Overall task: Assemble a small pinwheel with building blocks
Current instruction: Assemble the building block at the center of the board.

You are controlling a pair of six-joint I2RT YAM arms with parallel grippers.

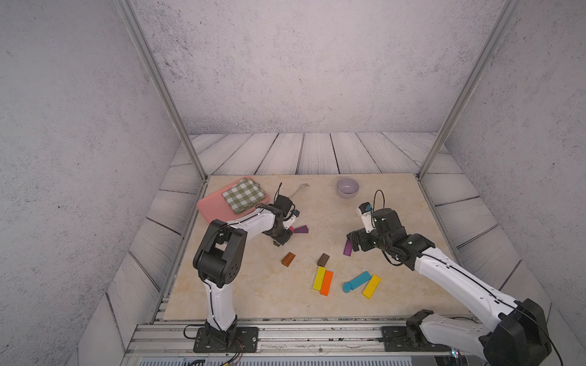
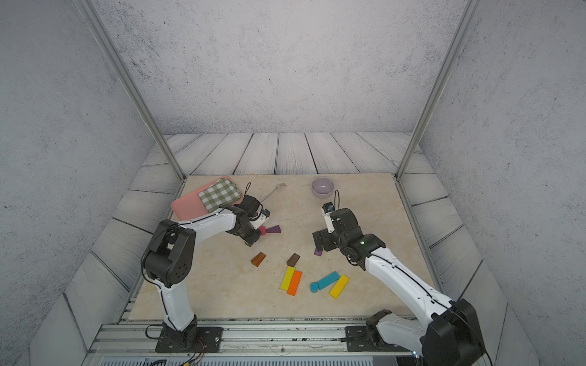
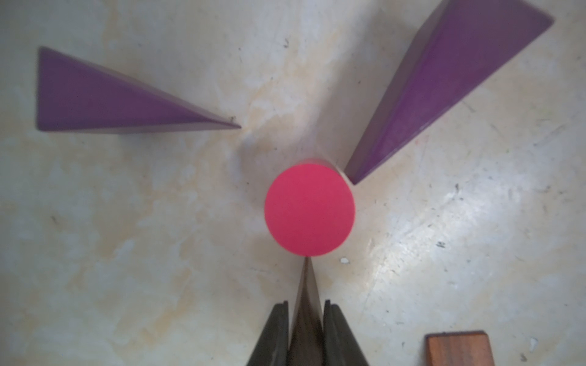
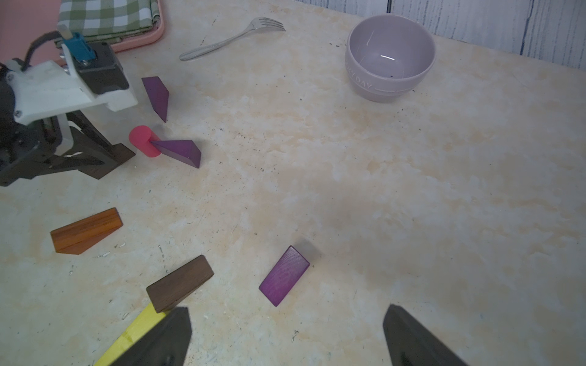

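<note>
My left gripper (image 3: 306,309) is shut on a dark brown wedge (image 3: 306,293), whose thin tip touches an upright pink cylinder (image 3: 309,207). Two purple wedges (image 3: 104,101) (image 3: 444,92) lie round the cylinder, one with its tip against it. My right gripper (image 4: 287,320) hovers open over the table, with a third purple wedge (image 4: 283,275) lying just ahead of it. Loose in both top views are an orange-brown wedge (image 1: 288,259), a dark brown wedge (image 1: 323,260), yellow (image 1: 319,278) and orange (image 1: 326,283) bars, and a blue bar (image 1: 360,280) beside a blue cylinder (image 1: 347,287).
A pink tray (image 1: 211,207) with a folded checked cloth (image 1: 243,195) sits at the back left. A metal fork (image 1: 299,189) and a lilac bowl (image 1: 347,187) lie along the back edge. A second yellow bar (image 1: 371,286) lies near the front right.
</note>
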